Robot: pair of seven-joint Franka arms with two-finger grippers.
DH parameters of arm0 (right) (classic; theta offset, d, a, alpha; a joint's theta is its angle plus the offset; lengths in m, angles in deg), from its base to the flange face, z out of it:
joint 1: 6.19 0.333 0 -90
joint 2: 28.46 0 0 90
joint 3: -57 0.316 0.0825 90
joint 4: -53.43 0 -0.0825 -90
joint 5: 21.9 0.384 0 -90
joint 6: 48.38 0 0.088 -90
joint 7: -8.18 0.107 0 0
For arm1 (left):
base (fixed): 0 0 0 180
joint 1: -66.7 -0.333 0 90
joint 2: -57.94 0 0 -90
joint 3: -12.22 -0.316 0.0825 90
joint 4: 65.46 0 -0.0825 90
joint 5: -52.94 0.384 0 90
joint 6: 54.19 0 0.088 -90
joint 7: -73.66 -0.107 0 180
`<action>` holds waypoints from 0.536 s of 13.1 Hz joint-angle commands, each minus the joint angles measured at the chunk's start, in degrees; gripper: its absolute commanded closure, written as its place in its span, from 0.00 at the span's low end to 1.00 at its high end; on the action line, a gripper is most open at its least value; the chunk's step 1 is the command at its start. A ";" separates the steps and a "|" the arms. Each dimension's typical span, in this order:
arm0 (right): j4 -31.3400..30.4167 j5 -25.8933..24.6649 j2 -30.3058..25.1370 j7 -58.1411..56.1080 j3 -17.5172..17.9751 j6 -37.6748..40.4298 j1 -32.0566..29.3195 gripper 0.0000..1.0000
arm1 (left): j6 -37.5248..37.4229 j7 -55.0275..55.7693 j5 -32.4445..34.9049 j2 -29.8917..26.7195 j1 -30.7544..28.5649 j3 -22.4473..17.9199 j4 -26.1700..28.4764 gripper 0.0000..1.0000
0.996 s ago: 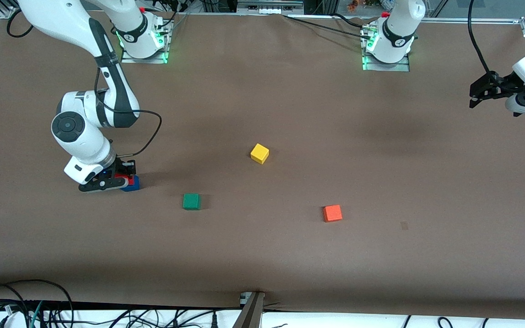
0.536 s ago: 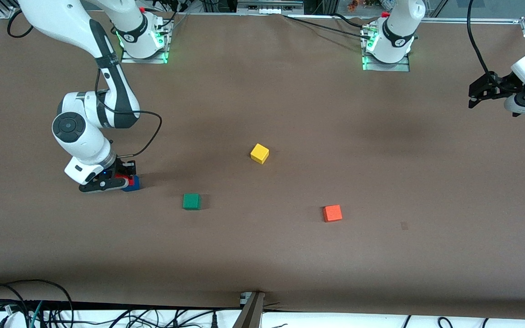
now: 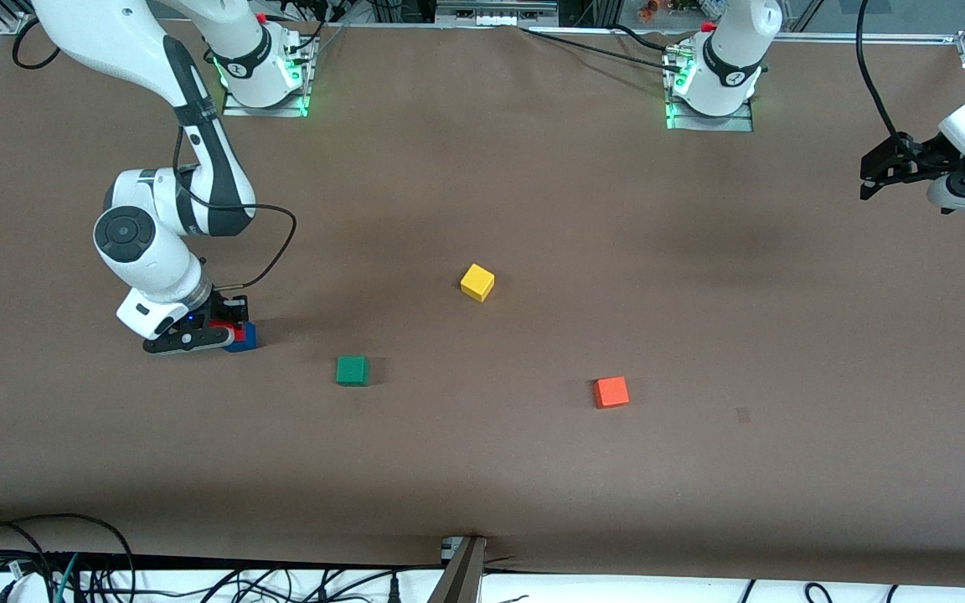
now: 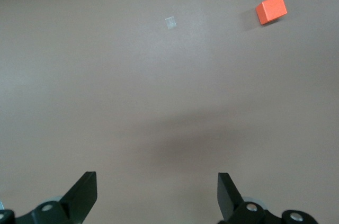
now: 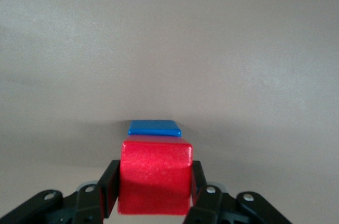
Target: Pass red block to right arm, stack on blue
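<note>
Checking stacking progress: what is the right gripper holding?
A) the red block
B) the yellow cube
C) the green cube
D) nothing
A: the right gripper is shut on the red block, right over the blue cube; the left gripper waits open.

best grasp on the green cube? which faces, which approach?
Come straight down and pinch two opposite side faces of the green cube. It lies flat on the table with its sides about square to the table edge and nothing beside it, so either pair probably works. The right gripper is shut on the red block over the blue cube; the left gripper waits open.
</note>
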 commanded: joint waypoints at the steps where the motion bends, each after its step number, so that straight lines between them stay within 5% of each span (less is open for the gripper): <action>1: -0.98 -1.09 -0.72 0.73 -0.05 -0.89 -0.12 0.95 | -0.45 0.54 -0.58 0.27 0.25 -0.13 -0.91 0.00; 5: -0.89 -1.00 -0.64 0.82 -0.05 -0.80 -0.30 0.76 | -0.36 0.54 -0.58 0.53 0.33 -0.13 -0.91 0.00; 7: -0.54 -1.00 -0.64 1.00 -0.05 -0.63 -0.30 0.16 | -0.19 0.54 -0.58 0.62 0.60 -0.13 -0.91 0.00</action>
